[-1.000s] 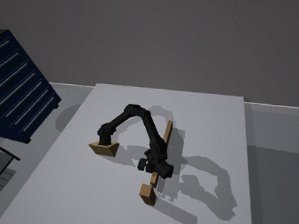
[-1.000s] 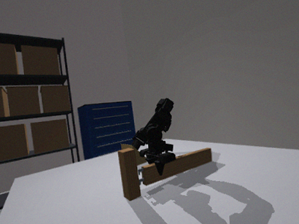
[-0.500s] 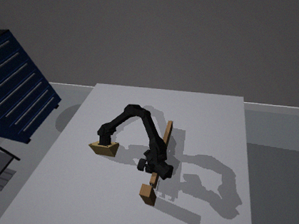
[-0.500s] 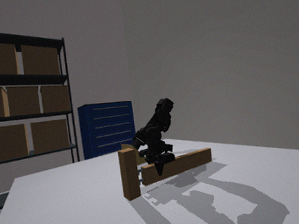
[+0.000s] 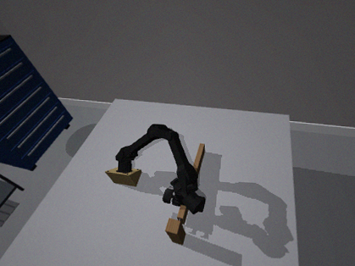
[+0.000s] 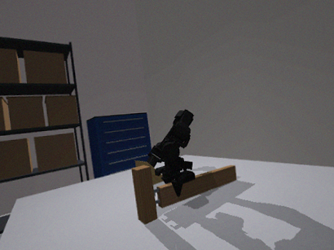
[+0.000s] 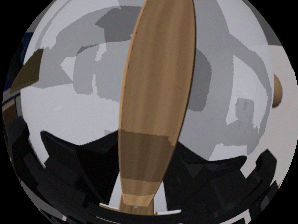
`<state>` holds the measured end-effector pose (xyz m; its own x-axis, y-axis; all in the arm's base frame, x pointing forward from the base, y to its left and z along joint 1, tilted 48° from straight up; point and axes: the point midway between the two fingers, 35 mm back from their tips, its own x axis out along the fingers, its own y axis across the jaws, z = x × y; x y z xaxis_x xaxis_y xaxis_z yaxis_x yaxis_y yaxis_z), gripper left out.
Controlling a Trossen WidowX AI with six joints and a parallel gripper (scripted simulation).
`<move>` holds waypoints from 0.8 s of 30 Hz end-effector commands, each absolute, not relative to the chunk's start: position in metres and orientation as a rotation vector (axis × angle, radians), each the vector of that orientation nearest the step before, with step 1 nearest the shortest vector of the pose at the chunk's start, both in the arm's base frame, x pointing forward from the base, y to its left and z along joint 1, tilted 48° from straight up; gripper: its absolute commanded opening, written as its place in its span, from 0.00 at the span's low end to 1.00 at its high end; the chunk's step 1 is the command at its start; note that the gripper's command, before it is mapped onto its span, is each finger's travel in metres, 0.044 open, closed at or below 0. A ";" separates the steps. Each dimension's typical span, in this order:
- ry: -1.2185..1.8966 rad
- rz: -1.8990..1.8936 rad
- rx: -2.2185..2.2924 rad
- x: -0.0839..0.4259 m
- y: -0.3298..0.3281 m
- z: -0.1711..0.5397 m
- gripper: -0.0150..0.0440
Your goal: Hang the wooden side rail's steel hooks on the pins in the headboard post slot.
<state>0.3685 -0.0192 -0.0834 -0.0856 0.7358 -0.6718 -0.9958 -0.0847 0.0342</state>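
The wooden side rail [image 5: 200, 155] [image 6: 216, 179] [image 7: 157, 75] stands on edge, its near end raised above the table and its far end low at the table. My gripper [image 6: 178, 187] [image 7: 145, 132] is shut on the rail near its hook end, one finger on each side. The headboard post [image 5: 175, 232] [image 6: 144, 196] stands upright just beyond that end. Two steel hooks [image 6: 156, 190] bridge the narrow gap between rail and post, one above the other, their tips at the post's face. The slot and its pins are hidden, so I cannot tell whether the hooks sit on them.
The arm's wooden base block [image 5: 124, 178] stands on the white table [image 5: 87, 231] [image 6: 72, 226], to the side of the rail. A blue drawer cabinet [image 5: 26, 105] [image 6: 123, 141] and a shelf with boxes [image 6: 50, 127] stand beyond the table.
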 end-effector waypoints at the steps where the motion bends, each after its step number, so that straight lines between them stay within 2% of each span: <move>1: 0.585 1.579 -0.596 0.370 -0.024 -0.083 0.25; 24: 0.585 1.579 -0.597 0.372 -0.027 -0.083 0.25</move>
<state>0.3689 -0.0207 -0.0844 -0.0909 0.7349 -0.6720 -0.9953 -0.0889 0.0375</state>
